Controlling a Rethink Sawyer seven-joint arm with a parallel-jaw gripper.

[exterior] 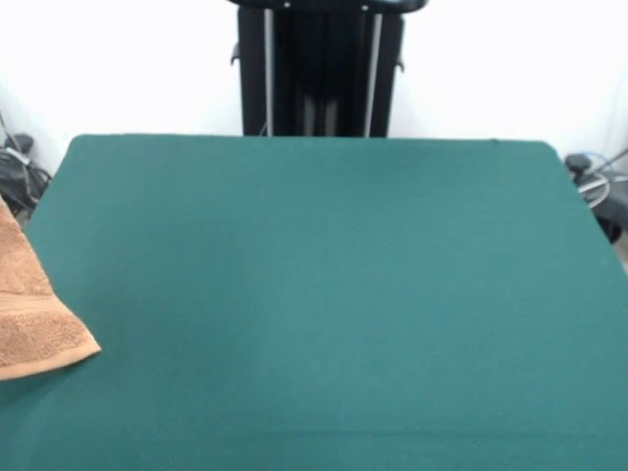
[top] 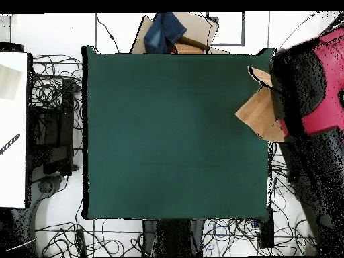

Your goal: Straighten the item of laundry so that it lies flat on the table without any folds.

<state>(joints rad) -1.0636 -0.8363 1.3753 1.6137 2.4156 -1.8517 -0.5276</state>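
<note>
The peach-orange towel [exterior: 34, 319] lies at the left edge of the green table [exterior: 324, 285] in the front view, partly cut off by the picture's edge. One corner points onto the table, and a woven band shows near its end. In the overhead view the towel [top: 259, 114] sits at the table's [top: 175, 141] right edge, bunched into an angled shape that reaches past the edge. A person in a pink and black top [top: 316, 87] is right beside it. The gripper shows in neither view.
The robot's black pedestal [exterior: 319, 69] stands at the table's far side in the front view. Cables [top: 50, 101] lie on the floor around the table. A white desk [top: 13, 127] stands beyond the table's left side in the overhead view.
</note>
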